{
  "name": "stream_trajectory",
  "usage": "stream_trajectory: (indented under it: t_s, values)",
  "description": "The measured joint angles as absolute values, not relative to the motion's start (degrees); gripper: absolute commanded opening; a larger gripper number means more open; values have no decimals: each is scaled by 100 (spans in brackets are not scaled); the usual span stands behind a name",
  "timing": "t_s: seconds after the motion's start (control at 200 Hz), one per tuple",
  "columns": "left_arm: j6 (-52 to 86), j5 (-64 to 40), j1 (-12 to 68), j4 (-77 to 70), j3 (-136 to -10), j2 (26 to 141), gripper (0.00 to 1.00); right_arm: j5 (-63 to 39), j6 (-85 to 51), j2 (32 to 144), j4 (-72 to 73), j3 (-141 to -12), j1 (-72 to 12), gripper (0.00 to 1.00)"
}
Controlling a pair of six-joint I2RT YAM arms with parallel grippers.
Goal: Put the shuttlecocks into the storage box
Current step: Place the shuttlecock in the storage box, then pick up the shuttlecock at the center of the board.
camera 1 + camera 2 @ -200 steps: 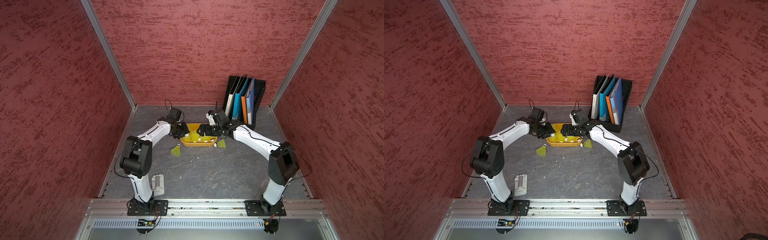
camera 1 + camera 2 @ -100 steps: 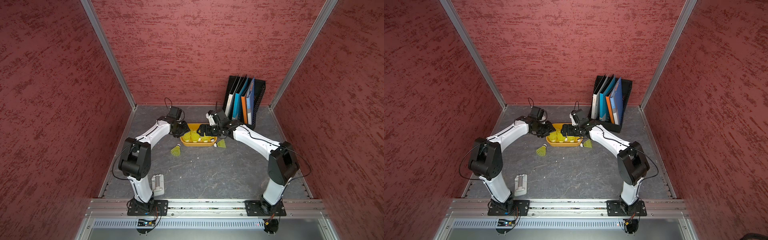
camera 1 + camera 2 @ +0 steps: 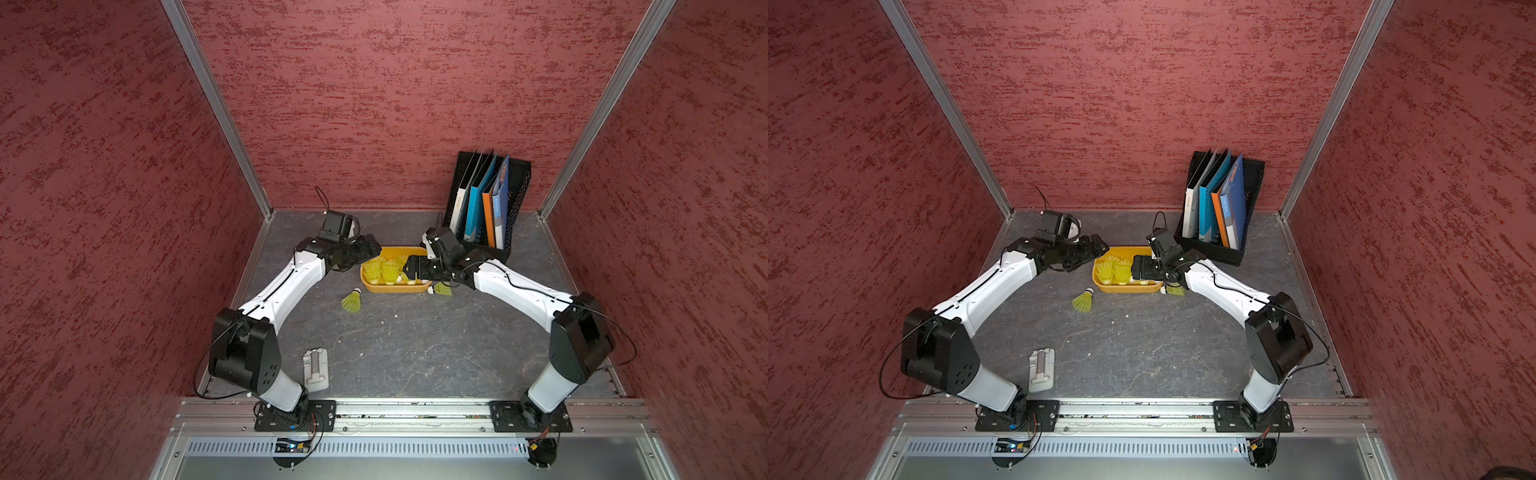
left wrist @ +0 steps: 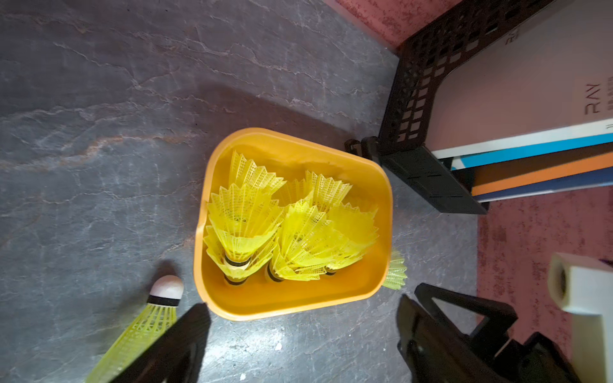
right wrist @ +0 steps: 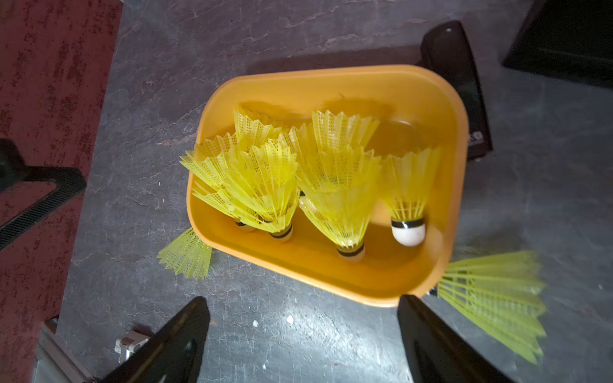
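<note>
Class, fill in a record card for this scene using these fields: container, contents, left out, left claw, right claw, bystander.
container: orange storage box on the grey table
contents: several shuttlecocks, piled with skirts overlapping
left out: two on the table, the front shuttlecock apart from the box and the corner shuttlecock beside the box under the right arm
left claw: open, empty
right claw: open, empty
bystander: black file rack with folders, behind the box
</note>
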State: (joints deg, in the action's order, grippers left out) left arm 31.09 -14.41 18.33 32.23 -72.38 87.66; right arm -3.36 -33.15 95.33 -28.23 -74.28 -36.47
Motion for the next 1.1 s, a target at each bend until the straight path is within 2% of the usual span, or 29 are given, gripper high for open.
stream_trajectory:
  t_s: [0.21,0.461,0.706,1.097]
  values:
    - [2648,-1953,1911,2818,-6440,8265,100,336,-4571,9089,-3083,-6845,-3857,87]
    - [2239,-2119,2493,2578,-5948,7546,100,805,-6101,9124,-3496,-6678,-3857,83]
    - [2224,-2097,2810,2349,-5238,6855,100,945,-7334,9579,-3717,-6678,-3826,80]
    - [2340,-2097,3055,2270,-4792,6375,100,998,-8571,9883,-3822,-6678,-3688,67]
